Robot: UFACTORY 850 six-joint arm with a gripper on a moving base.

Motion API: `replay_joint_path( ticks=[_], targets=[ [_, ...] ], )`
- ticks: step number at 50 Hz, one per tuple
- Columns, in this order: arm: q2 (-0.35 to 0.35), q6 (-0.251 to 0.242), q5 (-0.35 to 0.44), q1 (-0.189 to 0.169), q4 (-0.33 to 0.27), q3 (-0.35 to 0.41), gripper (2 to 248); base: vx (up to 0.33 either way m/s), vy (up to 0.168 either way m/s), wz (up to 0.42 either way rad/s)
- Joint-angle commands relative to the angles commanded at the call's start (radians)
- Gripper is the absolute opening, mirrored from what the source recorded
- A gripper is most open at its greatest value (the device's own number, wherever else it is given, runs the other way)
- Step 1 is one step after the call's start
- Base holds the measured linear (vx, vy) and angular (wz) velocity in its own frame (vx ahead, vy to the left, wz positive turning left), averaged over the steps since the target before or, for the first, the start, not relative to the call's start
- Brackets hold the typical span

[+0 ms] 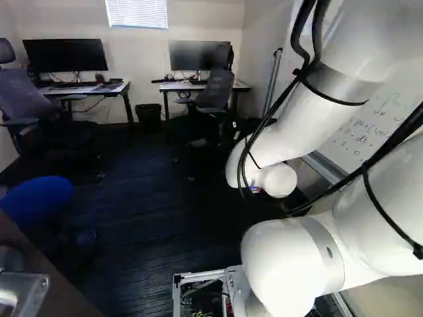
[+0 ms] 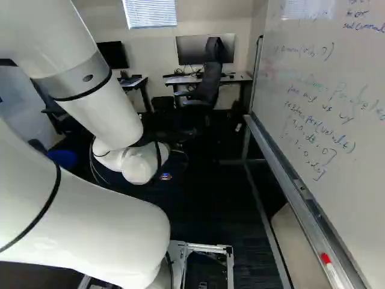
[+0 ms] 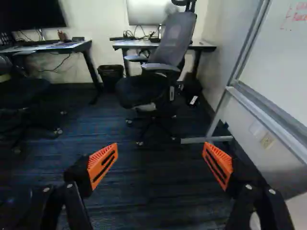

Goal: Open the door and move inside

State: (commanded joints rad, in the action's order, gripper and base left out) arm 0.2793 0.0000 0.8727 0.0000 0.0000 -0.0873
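Note:
At the lower left corner of the left base view, a dark brown door (image 1: 49, 267) shows in part, with metal hardware (image 1: 25, 294) on its face. Its frame and hinges are out of sight, and the wrist view does not show the door. My gripper (image 3: 160, 163) stands open in the wrist view, its orange pads wide apart and nothing between them. Beyond the fingers lie the room's dark carpet (image 3: 158, 182) and the desks. In both base views the gripper is lost behind the white wrist (image 1: 276, 179) and against the dark floor.
A grey office chair (image 3: 165, 62) stands ahead by a desk (image 3: 204, 46), a black bin (image 3: 111, 74) beside it. Another desk and chair are farther left. A blue seat (image 1: 39, 198) is near the door. Along the right runs a framed whiteboard (image 2: 337, 90) with a metal stand (image 2: 261, 208).

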Motion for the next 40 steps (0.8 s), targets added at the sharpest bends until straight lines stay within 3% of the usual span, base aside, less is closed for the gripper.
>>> replay_joint_path(
  ticks=[10, 40],
  targets=[
    [0.0, 0.0, 0.0, 0.0, 0.0, 0.0, 247, 0.126, 0.012, 0.051],
    [0.0, 0.0, 0.0, 0.0, 0.0, 0.0, 247, -0.003, -0.001, 0.0]
  ],
)
